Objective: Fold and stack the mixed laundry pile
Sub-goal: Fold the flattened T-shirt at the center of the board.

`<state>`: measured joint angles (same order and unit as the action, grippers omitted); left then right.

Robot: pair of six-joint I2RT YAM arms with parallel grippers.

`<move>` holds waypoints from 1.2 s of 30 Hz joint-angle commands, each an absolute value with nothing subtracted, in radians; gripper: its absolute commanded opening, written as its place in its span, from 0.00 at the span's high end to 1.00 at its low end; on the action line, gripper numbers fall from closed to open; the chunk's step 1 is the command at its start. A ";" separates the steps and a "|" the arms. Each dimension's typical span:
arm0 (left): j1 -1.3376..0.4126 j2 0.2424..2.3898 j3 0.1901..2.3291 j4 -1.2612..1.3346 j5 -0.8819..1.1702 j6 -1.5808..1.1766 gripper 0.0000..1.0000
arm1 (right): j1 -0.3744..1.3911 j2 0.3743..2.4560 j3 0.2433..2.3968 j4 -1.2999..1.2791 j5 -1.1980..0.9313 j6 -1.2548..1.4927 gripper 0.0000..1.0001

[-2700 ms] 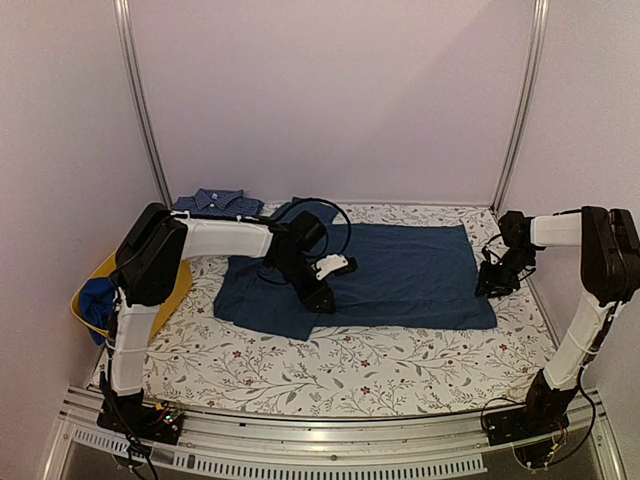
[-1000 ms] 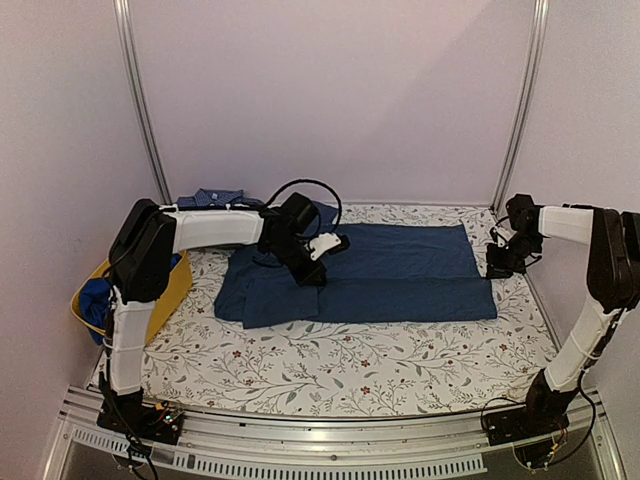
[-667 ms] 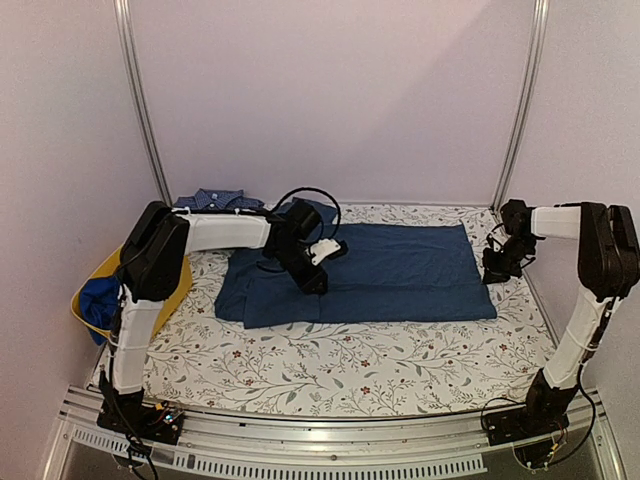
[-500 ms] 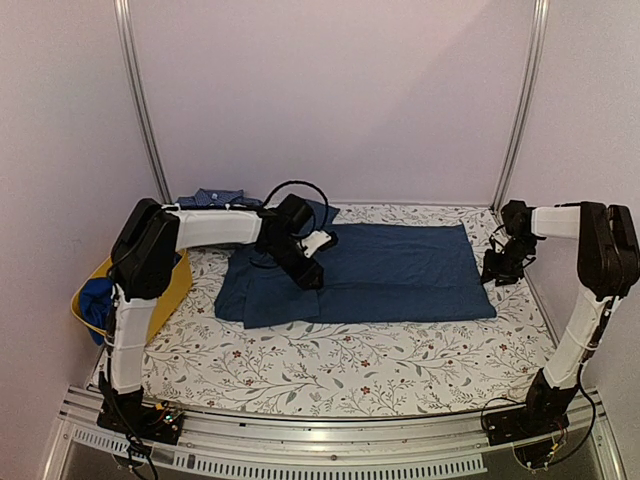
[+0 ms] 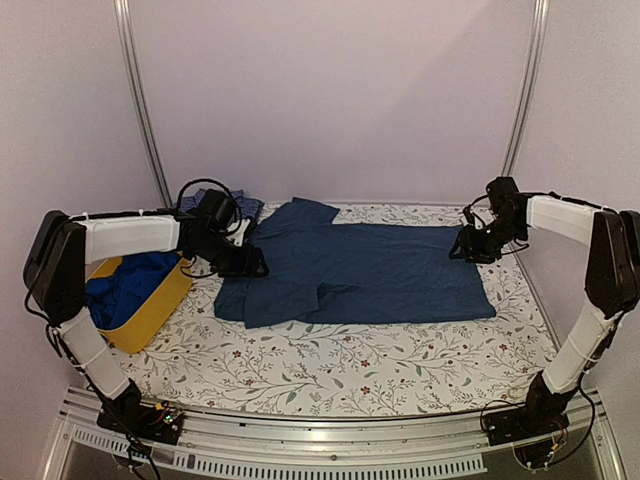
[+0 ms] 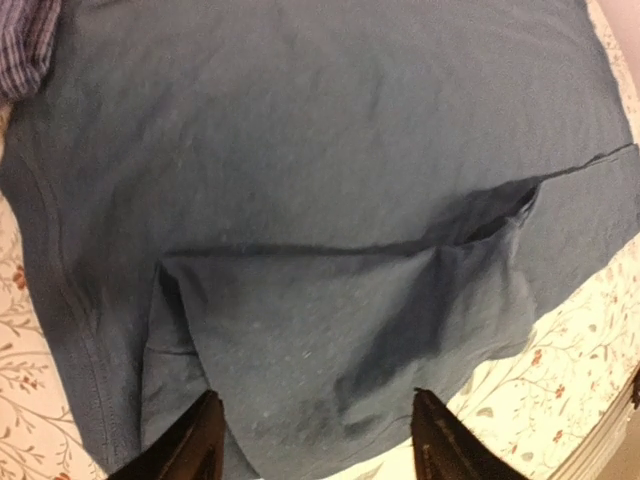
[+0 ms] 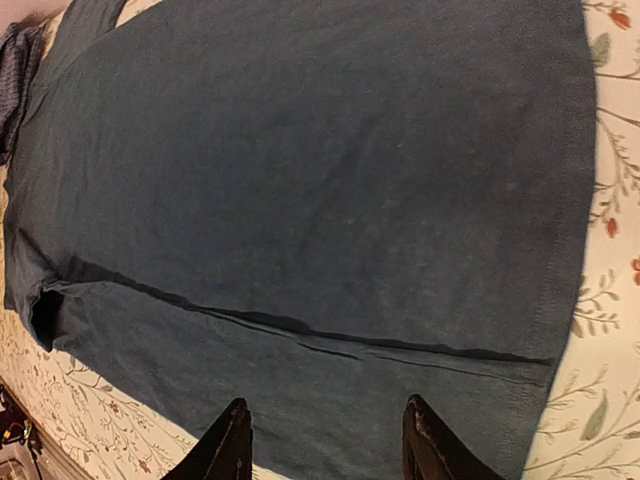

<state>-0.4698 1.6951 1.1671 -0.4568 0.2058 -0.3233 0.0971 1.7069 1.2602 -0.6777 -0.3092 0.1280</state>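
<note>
Three blue garments (image 5: 380, 265) (image 6: 20, 40) (image 5: 135, 282), one yellow tub (image 5: 150, 320).

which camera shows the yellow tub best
Top external: the yellow tub sits at the left with royal-blue cloth inside. Neither wrist view shows it; both look at the navy garment.

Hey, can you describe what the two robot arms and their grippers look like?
The left arm and the right arm match: smooth white tube-shaped segments joined by bulky black joints. A thin black cable loops out near the left wrist. The left gripper and the right gripper each have two plain black, tapered fingers. No markings are visible.
</note>
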 commanded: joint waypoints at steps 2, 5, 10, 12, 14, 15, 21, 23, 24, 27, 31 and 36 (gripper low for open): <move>-0.400 1.735 1.077 -0.431 0.218 -0.473 0.45 | 0.166 1.745 1.156 -0.617 -0.485 0.166 0.52; -0.377 1.745 1.038 -0.430 0.198 -0.517 0.47 | 0.171 1.785 1.097 -0.582 -0.484 0.189 0.53; -0.365 1.758 0.979 -0.429 0.217 -0.566 0.53 | 0.159 1.853 1.036 -0.595 -0.437 0.209 0.54; -0.369 1.744 0.942 -0.423 0.231 -0.579 0.56 | 0.133 1.872 1.012 -0.612 -0.424 0.228 0.55; -0.378 1.726 0.908 -0.424 0.237 -0.599 0.57 | 0.106 1.869 0.981 -0.619 -0.407 0.237 0.55; -0.385 1.715 0.894 -0.433 0.236 -0.608 0.57 | 0.088 1.862 0.961 -0.624 -0.399 0.241 0.55; -0.463 1.628 0.790 -0.458 0.256 -0.696 0.58 | -0.042 1.777 0.864 -0.656 -0.361 0.248 0.55; -0.482 1.592 0.755 -0.448 0.265 -0.743 0.58 | -0.068 1.757 0.851 -0.655 -0.368 0.251 0.55; -0.486 1.571 0.742 -0.446 0.256 -0.757 0.58 | -0.074 1.749 0.855 -0.655 -0.377 0.251 0.55; -0.480 1.497 0.741 -0.440 0.207 -0.762 0.51 | -0.068 1.709 0.879 -0.634 -0.466 0.251 0.58; -0.500 1.355 0.744 -0.366 0.253 -0.759 0.44 | 0.033 1.586 0.980 -0.630 -0.546 0.246 0.58; -0.578 1.274 0.712 -0.341 0.314 -0.788 0.47 | 0.205 1.538 1.030 -0.539 -0.697 0.309 0.57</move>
<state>-0.5167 1.3067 0.7414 -0.3775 0.2611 -0.7551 0.0875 1.5925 0.9859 -0.6098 -0.5690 0.2577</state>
